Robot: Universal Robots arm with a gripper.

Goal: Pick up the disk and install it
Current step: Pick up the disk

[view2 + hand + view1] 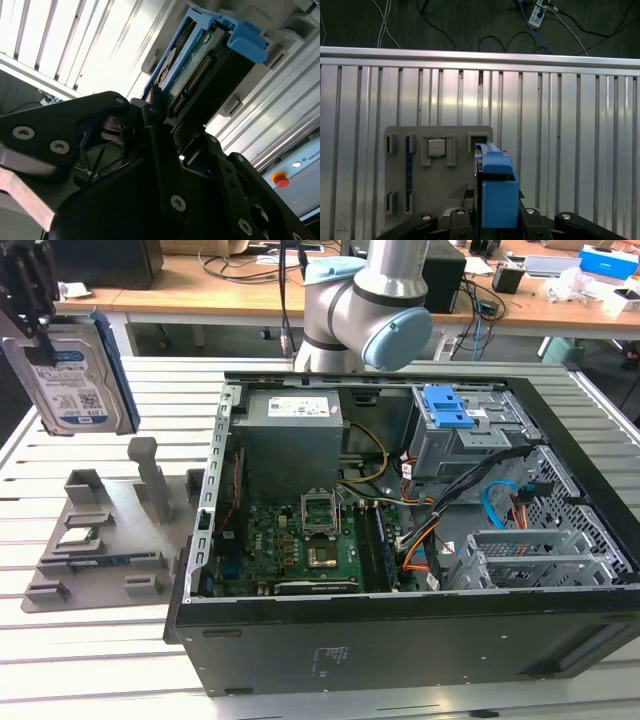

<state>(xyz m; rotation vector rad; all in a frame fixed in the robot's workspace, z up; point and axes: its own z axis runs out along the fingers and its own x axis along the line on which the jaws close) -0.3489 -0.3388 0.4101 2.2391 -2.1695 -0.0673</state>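
Nearest in the exterior view is the black front wall of the one open computer case (pixel 400 640), lying on its side on the slatted metal surface (pixel 100 660). Just beside the case, on the exterior view's left, sits one grey holder (pixel 110 540), and one small square processor chip (pixel 77 537) lies in a pocket of it; the first wrist view shows the same holder (pixel 437 190) and chip (pixel 436 147) from above. Inside the case there is one green motherboard (pixel 290 540) toward the near wall, one grey power supply (pixel 290 430) behind it, and one grey drive cage (pixel 465 430) with a single blue latch (pixel 450 408) in the case's far corner on the exterior view's right. The one disk (pixel 75 380) is outside the case, off its side on the exterior view's left and higher than its rim, hanging upright in the air with its white and blue label toward the exterior camera. The claw (pixel 35 330) is clamped on the disk's upper end; in the second wrist view the black fingers (pixel 155 107) pinch the disk (pixel 200 65) between its blue side rails, and the first wrist view shows a blue rail end (pixel 495 195). Beyond the case rises the one grey arm (pixel 370 310), with cluttered desks (pixel 200 290) behind it.
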